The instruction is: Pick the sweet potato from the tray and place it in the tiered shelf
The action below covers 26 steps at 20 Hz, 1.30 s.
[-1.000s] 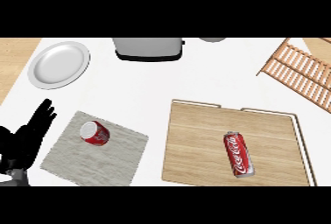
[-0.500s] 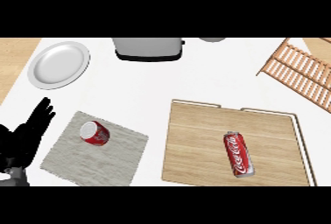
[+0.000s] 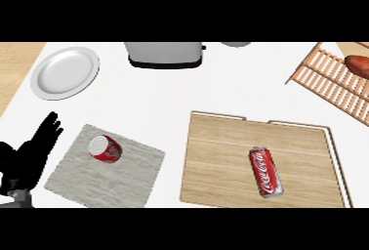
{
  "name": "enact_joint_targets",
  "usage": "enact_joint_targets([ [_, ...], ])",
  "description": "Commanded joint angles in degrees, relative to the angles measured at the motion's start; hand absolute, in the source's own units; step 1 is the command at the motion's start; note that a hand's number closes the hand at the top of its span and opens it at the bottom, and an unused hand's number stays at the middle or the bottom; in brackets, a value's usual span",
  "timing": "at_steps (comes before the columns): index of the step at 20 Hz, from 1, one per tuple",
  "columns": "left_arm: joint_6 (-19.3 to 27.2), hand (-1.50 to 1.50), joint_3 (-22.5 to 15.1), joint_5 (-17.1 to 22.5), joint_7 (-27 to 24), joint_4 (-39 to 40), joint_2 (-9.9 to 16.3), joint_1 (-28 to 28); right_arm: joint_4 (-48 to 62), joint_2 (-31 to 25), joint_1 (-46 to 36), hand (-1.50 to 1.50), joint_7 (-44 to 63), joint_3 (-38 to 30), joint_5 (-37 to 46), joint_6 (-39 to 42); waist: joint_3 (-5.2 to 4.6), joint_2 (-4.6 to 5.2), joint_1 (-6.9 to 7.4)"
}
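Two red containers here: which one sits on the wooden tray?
The red cola can, lying on its side on the tray. The other red container rests on the grey mat.

Light is bright, even and diffuse across the white counter (image 3: 238, 83), with no glare. Shadows are faint: a soft dark edge sits under the toaster (image 3: 164, 53) and beside the wooden tray (image 3: 216, 146). Everything looks equally in focus, without visible edge distortion.

sweet potato (image 3: 358, 64) cut by right edge, tiered shelf (image 3: 328, 80) partly out of view
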Motion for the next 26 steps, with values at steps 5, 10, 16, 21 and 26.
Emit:
enact_joint_targets([
  [5, -0.9, 0.00, 1.2, 0.5, 1.5, -0.3, 1.0, -0.7, -2.4, 1.2, -1.7, -1.50, 1.4, -6.9, -10.2, 1.1, -0.02, -0.21, -0.58],
  [10, 0.4, 0.00, 0.5, -0.7, 2.2, -0.8, -0.2, -0.9, -7.9, -1.1, -1.0, -1.50, 2.8, -11.6, -16.8, 3.8, -0.03, -0.30, -0.92],
  [16, 0.5, 0.00, 2.0, 0.3, 1.0, -0.8, -0.8, 1.4, -22.0, -6.7, 8.3, -1.50, 8.9, -20.8, -24.8, 12.2, -0.07, -0.78, -2.65],
  [21, -0.9, 0.00, 2.4, 0.6, 0.9, -5.2, 0.2, 5.8, -27.6, -15.0, 15.8, -1.50, 15.5, -30.7, -27.9, 19.9, -0.02, -1.04, -2.91],
  [26, 0.6, 0.00, 3.8, 0.4, -0.2, -1.5, -0.3, 4.2, -29.7, -19.2, 25.8, -1.50, 17.9, -44.6, -33.2, 34.7, 0.01, -1.24, -5.20],
])
